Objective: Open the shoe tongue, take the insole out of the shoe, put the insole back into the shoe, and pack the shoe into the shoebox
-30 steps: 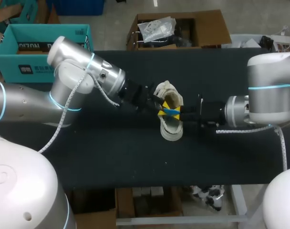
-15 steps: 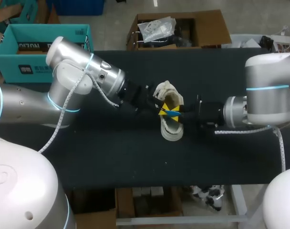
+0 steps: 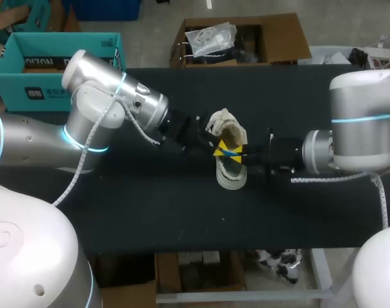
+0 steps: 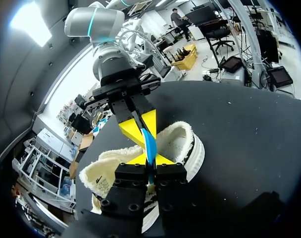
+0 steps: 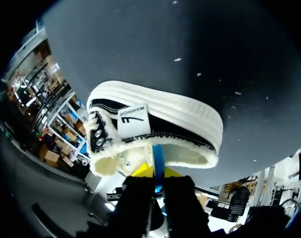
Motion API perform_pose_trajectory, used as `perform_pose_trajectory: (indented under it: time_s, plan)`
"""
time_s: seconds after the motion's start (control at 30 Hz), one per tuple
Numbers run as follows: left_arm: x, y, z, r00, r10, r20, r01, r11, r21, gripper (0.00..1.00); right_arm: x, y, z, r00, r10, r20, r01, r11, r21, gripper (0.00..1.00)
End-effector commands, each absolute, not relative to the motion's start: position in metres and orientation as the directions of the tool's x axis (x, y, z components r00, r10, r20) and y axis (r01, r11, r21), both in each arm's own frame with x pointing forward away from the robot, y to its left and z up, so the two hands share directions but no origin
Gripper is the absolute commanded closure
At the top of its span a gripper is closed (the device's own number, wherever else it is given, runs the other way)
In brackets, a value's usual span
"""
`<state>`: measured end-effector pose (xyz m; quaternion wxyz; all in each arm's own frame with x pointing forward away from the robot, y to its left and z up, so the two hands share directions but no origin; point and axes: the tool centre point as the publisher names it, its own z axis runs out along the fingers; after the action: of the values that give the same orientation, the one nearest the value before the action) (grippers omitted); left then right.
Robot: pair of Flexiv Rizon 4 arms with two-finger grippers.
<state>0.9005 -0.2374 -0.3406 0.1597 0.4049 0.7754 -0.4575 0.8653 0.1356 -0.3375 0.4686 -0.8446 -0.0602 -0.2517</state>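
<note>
Near the middle of the black bench (image 3: 150,212), a white fleece-lined shoe (image 3: 231,173) with a black side panel and a thick ribbed white sole, set lengthwise between the far and near edges. Just above its fleecy opening, a thin blue strip (image 4: 148,143), seen edge-on and standing upright, its lower end hidden behind the fingers. Pinched from the left side by the left gripper (image 3: 219,147), yellow tips pressed flat against both faces of the blue sheet with no gap to either side. Pinched from the opposite side by the right gripper (image 3: 238,153), likewise clamped on the same sheet, its tips almost touching those of the left one over the shoe. From the right wrist, the black panel and sole side-on just ahead of the fingers, with the blue strip rising between the two yellow tips. Off the bench's far left corner, a teal shoebox (image 3: 15,86), open at the top, well apart from the shoe.
</note>
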Motion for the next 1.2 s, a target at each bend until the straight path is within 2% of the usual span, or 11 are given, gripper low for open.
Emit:
perform_pose_trajectory:
  time_s: [0.03,0.33,0.4,0.43,0.5,0.53,0.87,1.2]
  plan:
    - [0.905,-0.24,-0.346,-0.625,0.481,-0.614,0.771,0.26,-0.581,1.0,0.871,0.137,-0.343,0.875,-0.123,0.468,0.335,-0.545,-0.769,1.0]
    - [0.916,-0.239,-0.35,-0.657,0.458,-0.599,0.748,0.297,-0.593,1.0,0.885,0.139,-0.353,0.889,-0.118,0.442,0.313,-0.548,-0.776,1.0]
    - [0.915,-0.236,-0.346,-0.659,0.451,-0.602,0.747,0.295,-0.596,0.64,0.884,0.139,-0.353,0.89,-0.118,0.44,0.311,-0.55,-0.775,1.0]
    - [0.914,-0.233,-0.344,-0.661,0.445,-0.604,0.745,0.292,-0.6,0.52,0.882,0.139,-0.353,0.89,-0.116,0.441,0.311,-0.554,-0.772,1.0]
    - [0.911,-0.229,-0.339,-0.666,0.439,-0.603,0.74,0.291,-0.606,0.11,0.878,0.138,-0.351,0.887,-0.115,0.447,0.313,-0.561,-0.766,1.0]
    - [0.909,-0.226,-0.334,-0.667,0.438,-0.603,0.74,0.292,-0.606,0.0,0.875,0.138,-0.349,0.885,-0.111,0.452,0.318,-0.566,-0.76,1.0]
    - [0.9,-0.199,-0.296,-0.729,0.388,-0.563,0.679,0.31,-0.665,0.0,0.871,0.145,-0.358,0.908,-0.04,0.417,0.304,-0.623,-0.721,1.0]
    - [0.901,-0.169,-0.261,-0.849,0.284,-0.445,0.526,0.389,-0.756,0.0,0.872,0.141,-0.389,0.945,-0.035,0.327,0.234,-0.627,-0.743,1.0]
